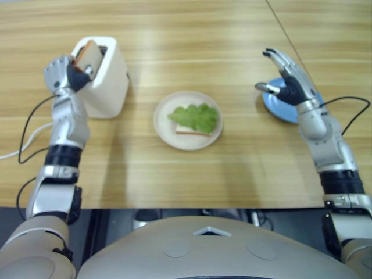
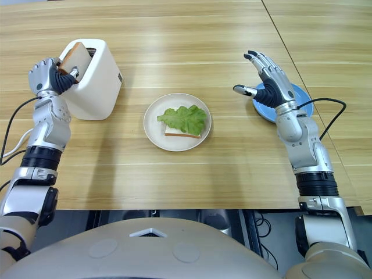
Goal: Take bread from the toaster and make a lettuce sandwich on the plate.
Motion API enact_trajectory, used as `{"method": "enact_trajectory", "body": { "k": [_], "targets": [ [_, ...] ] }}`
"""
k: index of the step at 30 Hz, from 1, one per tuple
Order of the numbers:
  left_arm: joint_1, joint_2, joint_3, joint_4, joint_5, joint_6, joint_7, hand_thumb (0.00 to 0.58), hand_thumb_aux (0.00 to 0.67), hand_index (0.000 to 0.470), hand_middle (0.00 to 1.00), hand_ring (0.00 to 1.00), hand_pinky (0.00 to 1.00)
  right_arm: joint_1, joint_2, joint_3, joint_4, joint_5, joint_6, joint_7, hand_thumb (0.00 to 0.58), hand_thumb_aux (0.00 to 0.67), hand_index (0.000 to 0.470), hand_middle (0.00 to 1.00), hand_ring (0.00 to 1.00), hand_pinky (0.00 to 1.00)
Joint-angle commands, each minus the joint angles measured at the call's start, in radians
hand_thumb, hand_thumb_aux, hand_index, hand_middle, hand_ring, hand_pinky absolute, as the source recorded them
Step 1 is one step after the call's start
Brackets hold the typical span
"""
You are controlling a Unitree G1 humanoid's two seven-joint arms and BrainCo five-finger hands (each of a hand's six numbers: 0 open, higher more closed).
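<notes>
Surface: pale wooden table (image 1: 232, 35), board seam crossing the far right corner.
Bread slice (image 1: 88, 53): upright in the slot of the toaster (image 1: 110, 81), top part standing clear of it, leaning a little toward the table's left edge.
Handling (judged): light, soft-centred, easily dented or torn; toasted crust likely crumbly. Best taken by the crust edges near the top, with a gentle pinch, and drawn out along the line of the slot to avoid snagging.
Left hand (image 1: 63, 74): at the toaster's upper left corner, fingers closing on the exposed top of the bread slice, not yet gripping it.
Toaster: white, table left; probably light enough to tip or slide under a sideways pull.
Plate (image 1: 165, 131): table centre, well apart from the toaster; carrying a base slice (image 1: 189, 131) with lettuce (image 1: 196, 116) laid on top and covering most of it.
Progress (judged): lower half of the sandwich built; top slice not yet out of the slot.
Right hand (image 1: 290, 78): hovering at table right over a blue dish (image 2: 302, 93), fingers spread, holding nothing.
Left eye view: dark slot opening plain beside the slice; blue dish largely behind the right hand.
Right eye view: slot opening hard to make out; more of the dish rim clear on either side of the wrist.
</notes>
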Motion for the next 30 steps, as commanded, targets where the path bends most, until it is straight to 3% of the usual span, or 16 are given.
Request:
{"method": "enact_trajectory", "body": {
  "k": [1, 5, 9, 12, 15, 18, 23, 30],
  "targets": [
    [0.025, 0.004, 0.018, -0.092, -0.004, -0.026, 0.065, 0.580, 0.670, 0.460, 1.00, 1.00, 1.00, -0.003, 0.006, 0.011, 0.018, -0.003, 0.000, 0.003, 0.000, 0.000, 0.000, 0.00, 0.00, 0.00],
    [0.053, 0.003, 0.041, -0.217, 0.007, -0.079, 0.165, 0.580, 0.670, 0.460, 1.00, 1.00, 1.00, -0.006, 0.006, 0.015, 0.029, -0.010, -0.001, -0.001, 0.000, 0.000, 0.000, 0.00, 0.00, 0.00],
    [0.128, -0.018, 0.120, -0.495, -0.038, -0.267, 0.322, 0.580, 0.670, 0.460, 1.00, 1.00, 1.00, -0.010, 0.004, 0.011, 0.040, -0.004, -0.004, -0.006, 0.000, 0.000, 0.000, 0.00, 0.00, 0.00],
    [0.122, -0.074, 0.155, -0.506, -0.260, -0.373, 0.216, 0.580, 0.670, 0.460, 1.00, 1.00, 1.00, -0.014, 0.006, 0.008, 0.048, 0.002, -0.005, -0.009, 0.000, 0.000, 0.000, 0.00, 0.00, 0.00],
    [0.079, -0.155, 0.130, -0.392, -0.532, -0.424, -0.018, 0.580, 0.670, 0.460, 1.00, 1.00, 1.00, -0.017, 0.035, -0.015, 0.063, 0.098, -0.021, 0.021, 0.000, 0.000, 0.000, 0.00, 0.00, 0.00],
    [0.043, -0.240, 0.116, -0.240, -0.759, -0.393, -0.271, 0.580, 0.670, 0.460, 1.00, 1.00, 1.00, -0.024, 0.054, -0.041, 0.082, 0.172, -0.028, 0.041, 0.000, 0.000, 0.000, 0.00, 0.00, 0.00],
    [-0.022, -0.274, 0.033, 0.098, -0.817, -0.353, -0.578, 0.580, 0.670, 0.460, 1.00, 1.00, 1.00, -0.032, 0.069, -0.075, 0.113, 0.273, -0.032, 0.072, 0.000, 0.000, 0.000, 0.00, 0.00, 0.00],
    [-0.101, -0.346, -0.059, 0.359, -0.777, -0.394, -0.752, 0.580, 0.670, 0.460, 1.00, 1.00, 1.00, -0.037, 0.086, -0.068, 0.138, 0.293, -0.039, 0.102, 0.000, 0.000, 0.000, 0.00, 0.00, 0.00]
  ]
}}
